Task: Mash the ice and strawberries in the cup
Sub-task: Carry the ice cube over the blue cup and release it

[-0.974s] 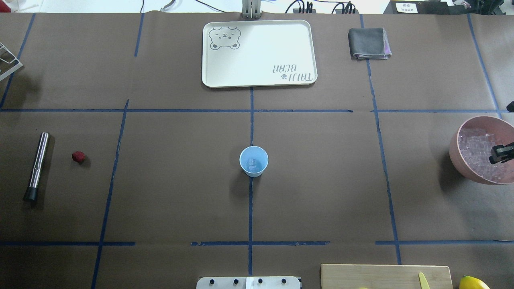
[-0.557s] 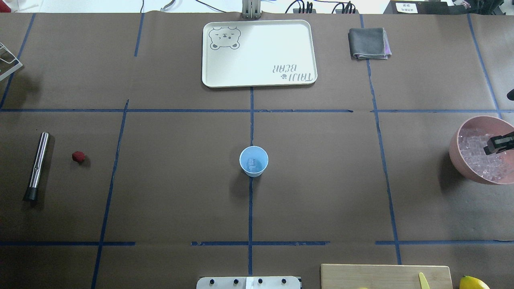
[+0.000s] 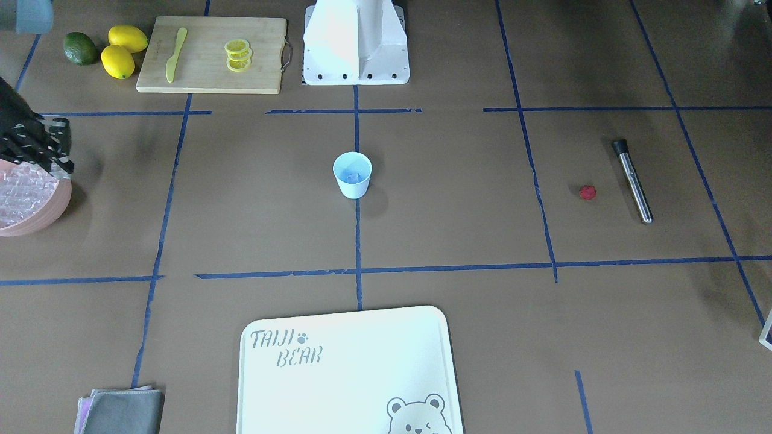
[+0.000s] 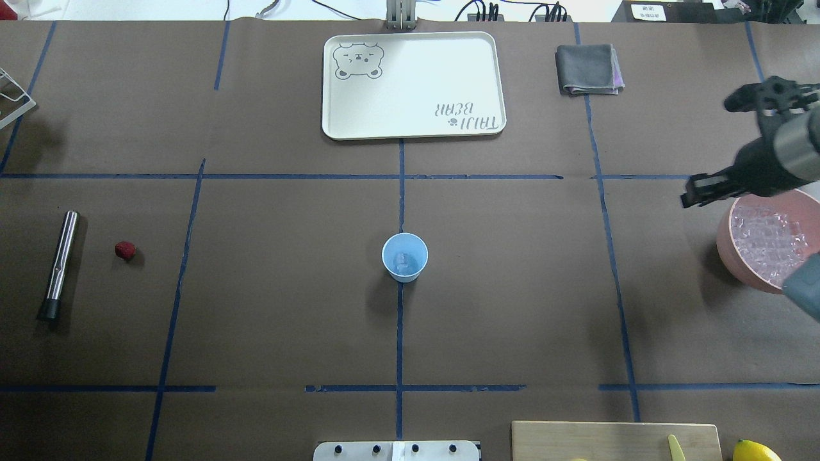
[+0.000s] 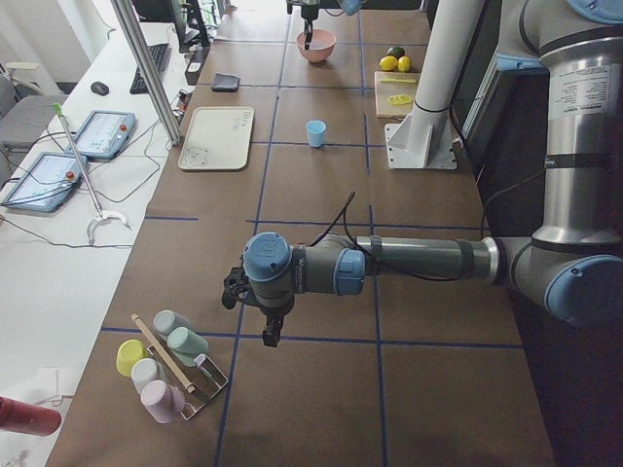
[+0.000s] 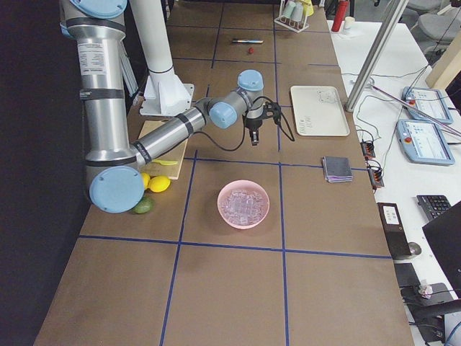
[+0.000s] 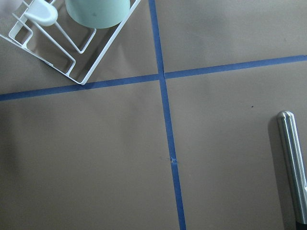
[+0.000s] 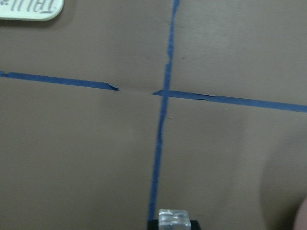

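Brown taped table [image 4: 288, 288], pale-blue cup [image 4: 405, 257] upright, mouth upward, ice [image 4: 403, 259] inside

Table [image 4: 288, 307] is covered w/ matt brown paper, lightly creased; a grid is marked on it in blue tape [image 4: 399, 333], torn in places. Cup [image 4: 405, 256], centre: smooth pale-blue plastic, soft sheen. Ice [image 4: 765, 234]: clear, glassy cubes, heaped in bowl [image 4: 725, 250] of matt pink plastic at right edge. Strawberry [image 4: 125, 250], nr left edge: red, bumpy, dull. Rod [image 4: 61, 259] beside it: brushed metal, satin shine, black matt tip. Tray [image 4: 413, 83], far edge: cream plastic, smooth, semi-gloss, printed in grey. Cloth [image 4: 588, 68]: grey, soft fabric, folded. Board [image 3: 211, 54], robot-side edge: pale wood, matt. Lemons [image 3: 117, 62]: yellow, waxy shine. Rack [image 7: 81, 52]: white coated wire.
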You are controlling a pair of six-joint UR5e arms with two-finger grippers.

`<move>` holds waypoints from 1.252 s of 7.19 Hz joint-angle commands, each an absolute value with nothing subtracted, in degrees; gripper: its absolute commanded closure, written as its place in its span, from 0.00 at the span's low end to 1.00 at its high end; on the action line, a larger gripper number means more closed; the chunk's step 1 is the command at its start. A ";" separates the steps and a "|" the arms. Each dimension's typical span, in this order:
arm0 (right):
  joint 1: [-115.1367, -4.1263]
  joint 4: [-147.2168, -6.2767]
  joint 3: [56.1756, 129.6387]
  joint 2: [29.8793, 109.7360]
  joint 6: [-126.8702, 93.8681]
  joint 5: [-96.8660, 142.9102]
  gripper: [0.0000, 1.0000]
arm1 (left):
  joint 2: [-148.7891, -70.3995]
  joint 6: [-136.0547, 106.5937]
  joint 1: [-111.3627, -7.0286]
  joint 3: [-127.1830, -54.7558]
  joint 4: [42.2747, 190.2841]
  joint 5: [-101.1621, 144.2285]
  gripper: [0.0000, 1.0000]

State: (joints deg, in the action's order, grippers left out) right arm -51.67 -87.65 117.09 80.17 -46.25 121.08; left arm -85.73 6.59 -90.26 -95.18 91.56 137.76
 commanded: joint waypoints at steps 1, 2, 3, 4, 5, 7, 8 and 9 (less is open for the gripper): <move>-43.10 -109.95 116.46 59.41 -50.01 115.86 1.00 | -85.69 6.59 -90.26 -95.27 91.41 137.72 0.00; -40.02 -110.13 113.93 54.72 -56.19 114.97 1.00 | -85.69 6.59 -90.26 -95.27 91.41 137.72 0.00; -36.51 -110.13 110.25 49.27 -60.43 112.52 1.00 | -85.69 6.59 -90.26 -95.27 91.41 137.72 0.00; -32.21 -109.87 106.39 45.39 -65.95 108.58 1.00 | -85.69 6.59 -90.26 -95.27 91.41 137.72 0.00; -29.21 -103.69 100.34 42.65 -70.01 106.20 1.00 | -85.69 6.59 -90.26 -95.27 91.41 137.72 0.00; -25.59 -96.70 91.78 40.35 -73.91 102.49 1.00 | -85.69 6.59 -90.26 -95.27 91.32 137.72 0.00; -24.79 -96.77 91.85 40.95 -73.92 102.39 1.00 | -85.69 6.59 -90.26 -95.19 91.23 137.72 0.00; -24.70 -96.85 92.11 41.57 -73.83 102.39 1.00 | -85.69 6.59 -90.26 -95.19 91.23 137.72 0.00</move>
